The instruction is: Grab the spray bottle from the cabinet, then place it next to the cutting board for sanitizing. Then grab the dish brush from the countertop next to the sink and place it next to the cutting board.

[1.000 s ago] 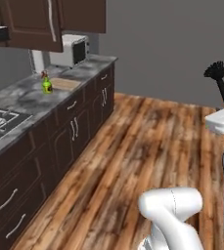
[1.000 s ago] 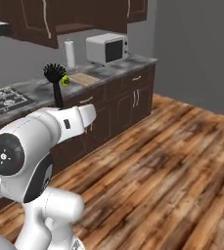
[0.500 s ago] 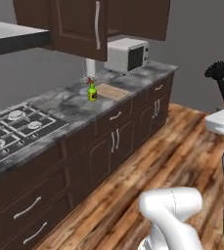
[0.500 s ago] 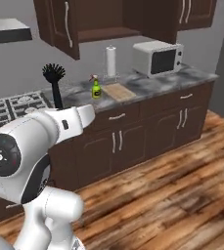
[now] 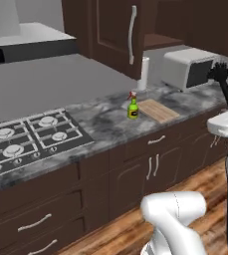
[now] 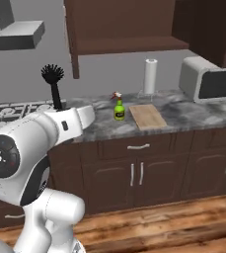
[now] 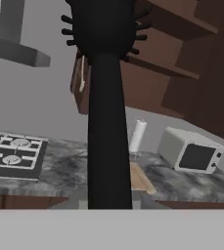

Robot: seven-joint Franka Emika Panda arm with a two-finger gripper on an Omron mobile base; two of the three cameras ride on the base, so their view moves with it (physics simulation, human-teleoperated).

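Brush [image 6: 54,84] is standing upright above the white arm in the left part of the right base view, bristles at the top and handle running down behind the arm's end; the gripper itself is hidden there, though its fingers are pressed tight on the handle. In the hand view, the brush is rising as a thick black column through the middle, bristle tuft at the upper edge. In the left base view, it is poking up at the right edge, above the arm's white link. Bottle [image 5: 132,107] is sitting upright on the countertop [image 5: 105,122] near the centre of the left base view, just beside the left end of the board [image 5: 158,110], apart from it by a narrow gap. Behind the board, a paper towel roll [image 6: 150,76] is standing against the wall, and a microwave [image 6: 209,79] is sitting to the right. Stove burners [image 5: 28,138] are lying at the left of the left base view. Cabinet [image 5: 116,33] is hanging above with its door swung open.
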